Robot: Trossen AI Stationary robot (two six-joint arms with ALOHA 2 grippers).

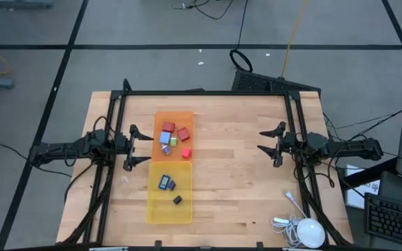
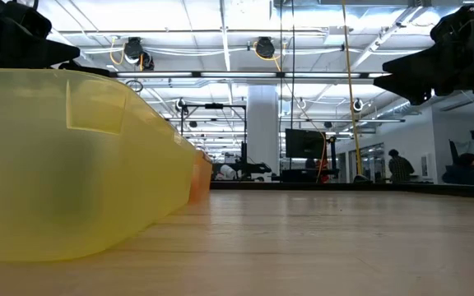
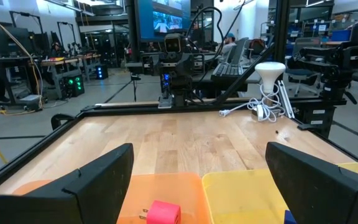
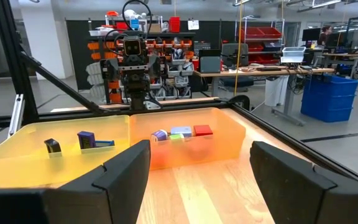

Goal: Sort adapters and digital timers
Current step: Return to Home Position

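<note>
1. Left gripper (image 1: pixel 150 148): at the left side of the table (image 1: pixel 236 188), pointing inward. Its fingertips are just beside the left wall of the orange bin (image 1: pixel 158 120), close to where that bin meets the yellow bin (image 1: pixel 152 213). Claw spread wide, nothing between the fingers
2. Orange bin: left of centre, on the far half of the table. Holds the adapters (image 1: pixel 175 139): three red or pink, one light blue, one green and one violet, loosely clustered
3. Yellow bin: set end to end with the orange bin, on the near side. Holds the digital timers (image 1: pixel 166 183): a blue one with a pale window, a dark piece right against it, and a small black one apart, nearer the front edge
4. Right gripper (image 1: pixel 259 141): right of centre, well apart from both bins and facing them. Claw partly open, empty
5. White round device (image 1: pixel 311 232) with cable: near right corner of the table
</note>
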